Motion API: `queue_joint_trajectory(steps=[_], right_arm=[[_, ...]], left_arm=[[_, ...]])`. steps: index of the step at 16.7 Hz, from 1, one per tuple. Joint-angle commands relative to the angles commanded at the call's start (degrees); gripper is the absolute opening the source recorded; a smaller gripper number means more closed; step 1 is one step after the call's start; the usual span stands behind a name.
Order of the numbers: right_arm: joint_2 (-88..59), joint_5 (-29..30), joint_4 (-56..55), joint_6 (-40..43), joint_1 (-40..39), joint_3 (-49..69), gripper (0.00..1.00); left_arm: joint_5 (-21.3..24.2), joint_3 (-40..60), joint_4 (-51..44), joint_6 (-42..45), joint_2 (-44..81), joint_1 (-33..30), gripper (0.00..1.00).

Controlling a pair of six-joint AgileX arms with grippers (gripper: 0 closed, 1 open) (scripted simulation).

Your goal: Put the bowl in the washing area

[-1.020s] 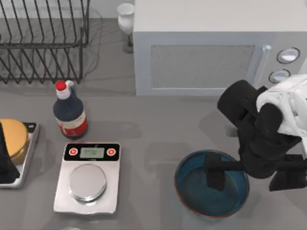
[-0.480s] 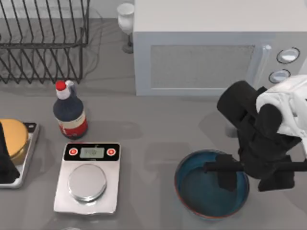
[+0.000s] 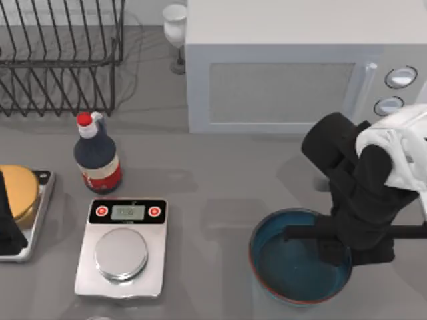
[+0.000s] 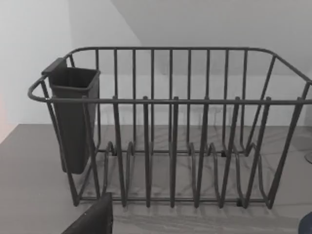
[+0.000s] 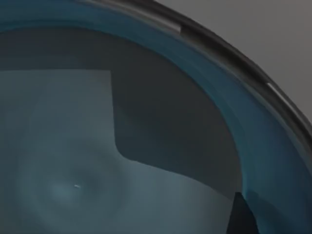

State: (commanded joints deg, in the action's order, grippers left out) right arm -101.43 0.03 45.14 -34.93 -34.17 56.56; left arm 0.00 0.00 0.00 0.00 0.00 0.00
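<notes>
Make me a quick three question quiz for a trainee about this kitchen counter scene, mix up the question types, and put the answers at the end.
1. True or false: the bowl sits on the kitchen scale.
2. Multiple choice: which thing stands nearest the dish rack? A. the sauce bottle B. the bowl C. the microwave's knobs
3. Fill in: the right gripper is at the bowl's ____ side in the top view.

Key
1. False. The bowl rests on the grey counter, right of the scale and apart from it.
2. A. The red-capped bottle stands just in front of the rack.
3. Right; the gripper is at that side's rim. The left gripper is parked at the left edge.
</notes>
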Motion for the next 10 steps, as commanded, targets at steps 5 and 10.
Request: queue_joint_trajectory(steps=[5,10], right_arm=[[0.0,0.0,0.0,0.0,0.0,0.0,0.0],[0.7,0.0,4.3,-0.2,0.0,4.1,0.0]], left_arm=[[0.0,0.0,0.0,0.0,0.0,0.0,1.0],[0.0,0.0,0.0,0.0,0.0,0.0,1.0]])
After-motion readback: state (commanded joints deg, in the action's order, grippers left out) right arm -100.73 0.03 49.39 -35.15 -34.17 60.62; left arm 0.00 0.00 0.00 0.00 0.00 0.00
